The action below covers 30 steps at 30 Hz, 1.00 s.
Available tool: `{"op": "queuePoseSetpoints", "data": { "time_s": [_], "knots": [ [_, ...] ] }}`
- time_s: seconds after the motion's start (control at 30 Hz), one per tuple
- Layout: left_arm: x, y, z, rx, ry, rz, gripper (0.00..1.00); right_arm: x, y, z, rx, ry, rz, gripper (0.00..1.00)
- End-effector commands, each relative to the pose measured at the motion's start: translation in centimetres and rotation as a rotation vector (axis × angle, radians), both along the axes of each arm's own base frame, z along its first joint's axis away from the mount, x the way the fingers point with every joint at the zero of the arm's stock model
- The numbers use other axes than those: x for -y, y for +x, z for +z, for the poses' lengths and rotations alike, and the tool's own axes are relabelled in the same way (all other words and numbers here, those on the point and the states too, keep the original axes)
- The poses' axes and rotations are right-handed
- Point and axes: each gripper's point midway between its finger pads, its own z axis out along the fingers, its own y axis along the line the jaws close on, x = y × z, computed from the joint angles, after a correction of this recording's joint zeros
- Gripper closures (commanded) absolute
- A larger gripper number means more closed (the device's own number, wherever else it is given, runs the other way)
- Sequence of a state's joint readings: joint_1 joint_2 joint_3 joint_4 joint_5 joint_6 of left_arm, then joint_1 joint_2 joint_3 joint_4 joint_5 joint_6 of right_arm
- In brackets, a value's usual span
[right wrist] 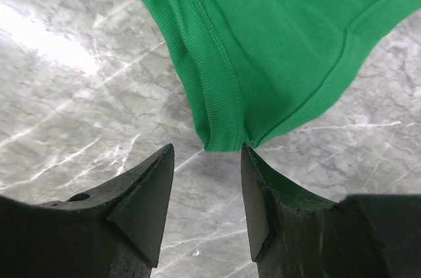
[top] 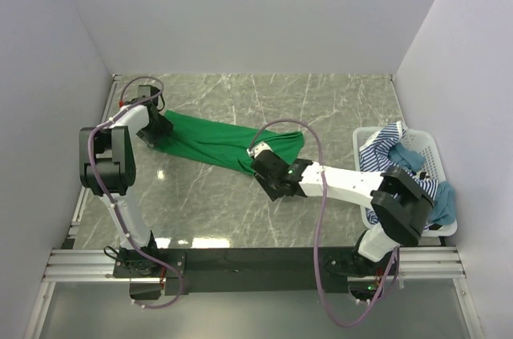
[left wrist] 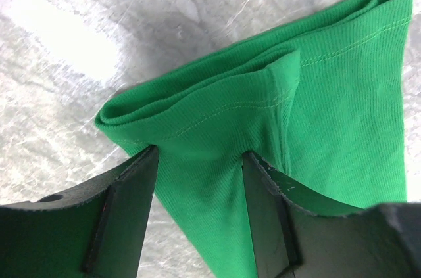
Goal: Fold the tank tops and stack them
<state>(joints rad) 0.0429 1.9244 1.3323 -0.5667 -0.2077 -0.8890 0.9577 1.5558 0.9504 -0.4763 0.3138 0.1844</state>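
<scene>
Grey marble worktop [top: 321, 98] sits inside plain white walls [top: 256, 10]. From above, the green tank top [top: 210, 140] lies on the worktop as a long strip. It runs from the left claw [top: 163, 131] at the far left to the right claw [top: 256, 153] near the middle. I think each arm is at one end so the two can pull the top flat before folding it. A white basket [top: 429, 151] stands at the right edge. The striped tank top [top: 383, 151] hangs over its rim, and the teal tank top [top: 443, 203] droops over its near corner. Nothing is folded or stacked yet, so the job looks like it is only starting.

The left wrist camera looks down onto the green cloth [left wrist: 329, 107]. The left claw [left wrist: 200, 154] is part way open. The cloth lies between its fingers [left wrist: 125, 212] and spreads out past both of them. The claw sits over the cloth and does not seem to be pinching it. The cloth is ribbed and soft. It has a rolled edge, a stitched hem and a small fold that stands up.

The right wrist camera shows a pointy end of the green tank top [right wrist: 263, 41], with a hem down each side. The tip stops just in front of the right claw [right wrist: 207, 150]. This claw is open too and holds nothing, and bare marble shows between its fingers [right wrist: 141, 206]. It looks lined up to grab that tip.
</scene>
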Motion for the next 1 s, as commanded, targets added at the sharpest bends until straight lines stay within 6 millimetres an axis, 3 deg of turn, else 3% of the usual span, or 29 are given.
{"op": "queuePoseSetpoints", "data": {
  "time_s": [0.0,0.17,0.37,0.57,0.6,0.73,0.83,0.97],
  "knots": [
    [-0.6,1.4,1.2,0.036,0.013,0.024,0.40,-1.2,0.9,0.1,0.023,-0.017,0.032,0.48],
    [-0.5,1.9,1.3,0.045,0.006,0.019,0.40,-1.8,1.1,-0.3,0.017,-0.026,0.043,0.46],
    [-0.2,2.0,1.2,0.051,-0.009,0.011,0.40,-0.4,1.3,-2.5,0.001,-0.138,0.005,0.46],
    [0.0,1.6,1.0,0.049,-0.018,0.008,0.40,0.0,1.3,-3.2,-0.013,-0.150,-0.018,0.50],
    [0.0,1.5,0.9,0.048,-0.018,0.008,0.41,0.1,1.4,-3.2,-0.016,-0.148,-0.024,0.52],
    [0.1,1.0,0.8,0.047,-0.023,0.005,0.41,0.1,1.6,-3.3,-0.061,-0.102,-0.042,0.91],
    [0.6,0.6,0.6,0.046,-0.041,-0.003,0.41,-0.7,1.7,-2.2,-0.104,-0.004,-0.038,0.97],
    [0.7,0.0,1.0,0.056,-0.044,-0.008,0.40,-1.7,2.0,0.5,-0.189,0.194,-0.027,0.99]
  ]
}}
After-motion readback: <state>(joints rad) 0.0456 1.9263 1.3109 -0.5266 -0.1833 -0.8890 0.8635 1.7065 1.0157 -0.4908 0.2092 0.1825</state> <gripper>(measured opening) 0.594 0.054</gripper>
